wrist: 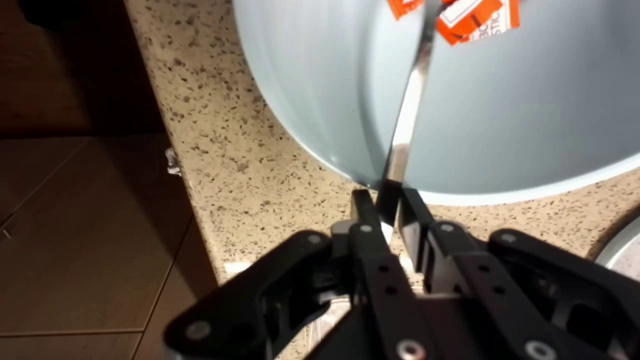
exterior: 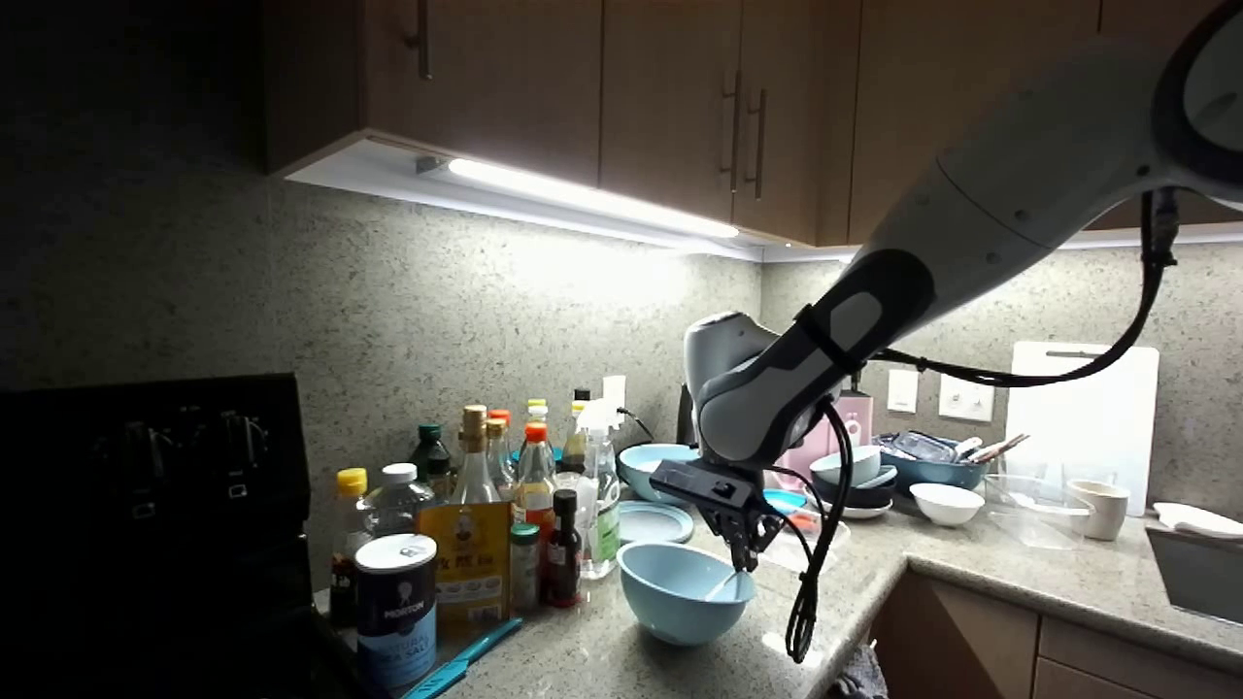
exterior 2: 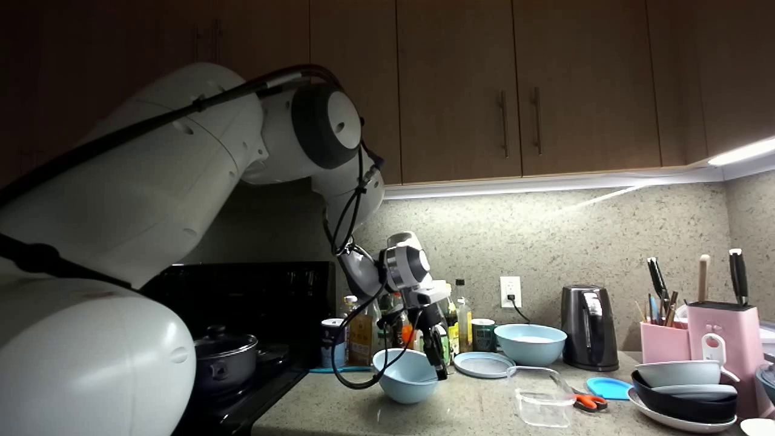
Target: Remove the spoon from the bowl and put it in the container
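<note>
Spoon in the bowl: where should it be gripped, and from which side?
Probably the upper handle, pinched across its narrow width, from above at the rim of the bowl: the spoon slants up there, and the gripper straddles it. Lower down, orange packets lie beside it.

Nearer blue bowl [exterior 2: 402,392], end effector [exterior 2: 440,366] at its rim

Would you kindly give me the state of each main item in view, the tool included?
Blue bowl, tipped toward the gripper, orange-and-white packets inside
Spoon, tilted in the bowl, handle past the rim
Tool, jaws on either side of the spoon's handle; firm grip or not, unclear
Clear container, uncovered
Stove pot, lid on
Kettle, upright
Upper cabinet doors, shut
Under-cabinet light, on
</note>
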`<state>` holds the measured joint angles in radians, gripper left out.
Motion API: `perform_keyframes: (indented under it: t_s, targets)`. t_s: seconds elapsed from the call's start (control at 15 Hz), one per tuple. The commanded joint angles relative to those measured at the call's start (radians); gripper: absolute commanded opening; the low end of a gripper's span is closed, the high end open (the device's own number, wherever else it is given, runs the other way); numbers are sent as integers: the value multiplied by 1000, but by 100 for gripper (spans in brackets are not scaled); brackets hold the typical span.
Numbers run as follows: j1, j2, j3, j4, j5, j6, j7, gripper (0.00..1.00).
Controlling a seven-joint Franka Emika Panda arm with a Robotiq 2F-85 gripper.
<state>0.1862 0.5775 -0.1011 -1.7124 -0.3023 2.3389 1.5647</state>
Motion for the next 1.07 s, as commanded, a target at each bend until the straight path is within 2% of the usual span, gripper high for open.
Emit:
perform_keyframes:
  t_s: [0.0, 0.27, 0.73, 0.8, 0.87, 0.93, 1.0]
  targets:
    - [75, -51, -58, -56, -98, 53, 65, 3]
    - [141, -76, -97, -80, -223, 84, 169, 4]
    - [152, -104, -88, -110, -311, 83, 249, 6]
    - [149, -104, -83, -111, -314, 76, 252, 31]
    - [148, -102, -82, -108, -315, 63, 261, 31]
    - [144, -101, -79, -108, -309, 50, 257, 36]
    - [130, -65, -64, -59, -290, 50, 221, 17]
